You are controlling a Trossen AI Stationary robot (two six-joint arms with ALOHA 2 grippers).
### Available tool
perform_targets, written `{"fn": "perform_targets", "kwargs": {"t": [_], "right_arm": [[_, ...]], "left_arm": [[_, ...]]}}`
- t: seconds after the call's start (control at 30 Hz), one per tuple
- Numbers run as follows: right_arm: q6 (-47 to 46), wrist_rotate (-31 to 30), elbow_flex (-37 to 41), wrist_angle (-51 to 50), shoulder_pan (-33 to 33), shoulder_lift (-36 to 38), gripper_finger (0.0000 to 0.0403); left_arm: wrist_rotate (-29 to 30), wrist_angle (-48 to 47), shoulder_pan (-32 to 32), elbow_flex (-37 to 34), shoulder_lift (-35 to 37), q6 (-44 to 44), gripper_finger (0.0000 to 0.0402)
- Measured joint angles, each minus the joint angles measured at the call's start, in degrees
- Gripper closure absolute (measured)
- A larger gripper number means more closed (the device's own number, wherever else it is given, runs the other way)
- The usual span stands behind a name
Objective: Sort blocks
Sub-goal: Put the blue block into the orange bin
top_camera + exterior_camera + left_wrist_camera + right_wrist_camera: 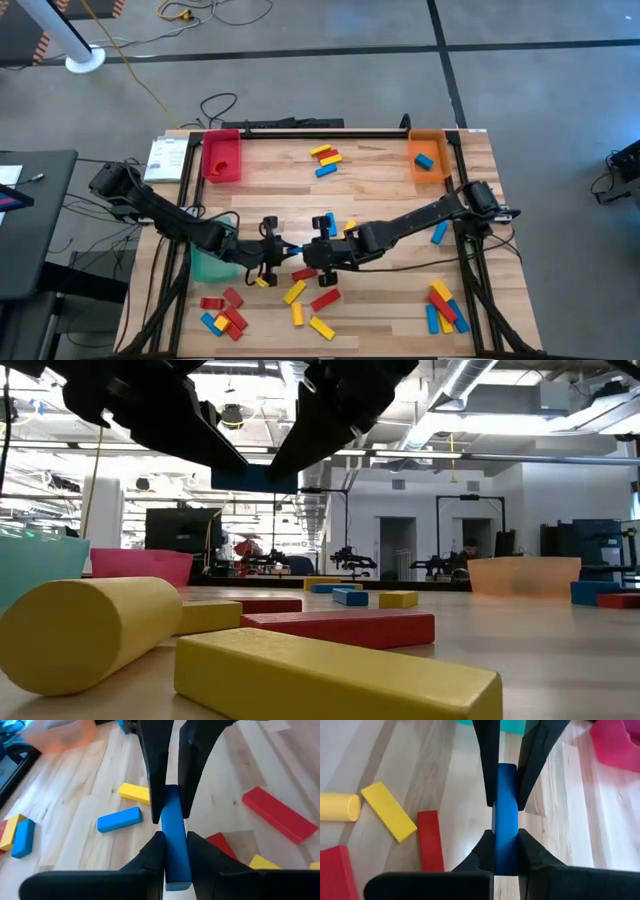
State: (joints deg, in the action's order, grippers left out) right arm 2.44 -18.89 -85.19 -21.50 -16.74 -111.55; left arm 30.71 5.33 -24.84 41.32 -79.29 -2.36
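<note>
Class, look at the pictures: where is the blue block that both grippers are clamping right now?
The blue block hangs mid-table, off the wood, between the left gripper and right gripper, each shut on one end.

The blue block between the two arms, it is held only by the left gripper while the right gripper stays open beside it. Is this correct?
Not quite. The blue block is clamped by both arms at once. The left gripper is shut on one end, and the right gripper is not open: the right wrist view shows its fingers pressed against the same block.
</note>
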Motion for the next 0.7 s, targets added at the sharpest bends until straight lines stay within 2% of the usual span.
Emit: {"fn": "perform_targets", "kwargs": {"t": [0.2, 0.4, 0.57, 0.7], "right_arm": [[-1.1, 0.6, 0.0, 0.2, 0.5, 0.1, 0.0363], [-1.2, 1.0, 0.1, -0.3, 0.5, 1.2, 0.0337], [-1.3, 0.8, 0.1, -3.3, 0.5, 3.7, 0.0295], [-1.9, -2.9, 0.1, -6.9, -0.4, 6.8, 0.0244]], "left_arm": [[0.0, -0.3, 0.1, 0.1, 0.0, 1.0, 0.035], [0.6, 0.4, 0.1, 0.2, 0.0, 2.6, 0.035], [1.4, 1.9, 0.1, 0.3, 0.1, 4.7, 0.035], [2.7, 5.6, 0.1, 0.3, 0.1, 7.8, 0.035]]}}
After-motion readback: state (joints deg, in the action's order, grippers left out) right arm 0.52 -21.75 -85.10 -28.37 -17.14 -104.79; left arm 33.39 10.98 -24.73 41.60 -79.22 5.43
